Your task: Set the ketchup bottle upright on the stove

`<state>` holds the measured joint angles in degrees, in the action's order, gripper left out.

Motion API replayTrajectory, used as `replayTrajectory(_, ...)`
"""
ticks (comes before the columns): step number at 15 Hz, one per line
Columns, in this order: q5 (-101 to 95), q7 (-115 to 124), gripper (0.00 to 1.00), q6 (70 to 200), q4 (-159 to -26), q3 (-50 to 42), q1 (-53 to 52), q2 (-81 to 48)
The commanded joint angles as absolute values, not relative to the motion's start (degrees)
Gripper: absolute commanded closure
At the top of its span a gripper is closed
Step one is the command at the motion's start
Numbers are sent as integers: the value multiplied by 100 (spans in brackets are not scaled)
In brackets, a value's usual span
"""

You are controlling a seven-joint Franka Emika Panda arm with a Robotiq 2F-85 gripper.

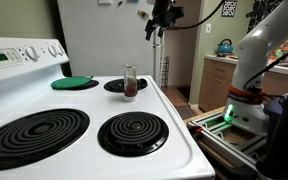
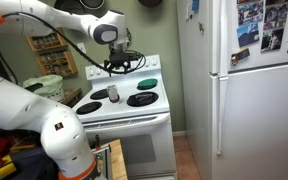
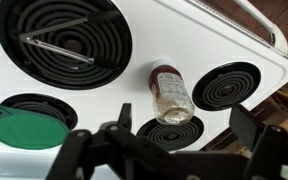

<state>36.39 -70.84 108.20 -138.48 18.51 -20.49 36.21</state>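
The ketchup bottle [image 1: 131, 82] stands upright on the white stove [image 1: 174, 125], on the white top next to a rear coil burner. It is clear, with dark red contents at the bottom. It is also small in an exterior view, as the ketchup bottle [image 2: 112, 94] on the stove [image 2: 124, 112]. My gripper [image 1: 162, 18] hangs well above it, open and empty, also seen as the gripper [image 2: 119, 62]. In the wrist view the ketchup bottle [image 3: 170, 95] is seen from above, beyond my gripper [image 3: 169, 150], whose fingers are spread wide apart.
A flat green disc [image 1: 74, 83] lies on a rear burner, also seen as the disc [image 3: 24, 128]. The back control panel [image 1: 19, 52] rises behind the burners. A white refrigerator [image 2: 249, 100] stands beside the stove. My arm's base [image 2: 96, 174] is on a raised metal frame nearby.
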Motion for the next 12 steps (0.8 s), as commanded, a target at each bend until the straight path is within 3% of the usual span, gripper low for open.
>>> replayTrajectory(1,3303,-6836,0,10592,-13859,1457,-2243,4024)
replayTrajectory(11,4087,-7340,0,10401,-14208,567,-2755,4855)
replayTrajectory(12,3747,-7081,0,10602,-13947,848,-2402,4554)
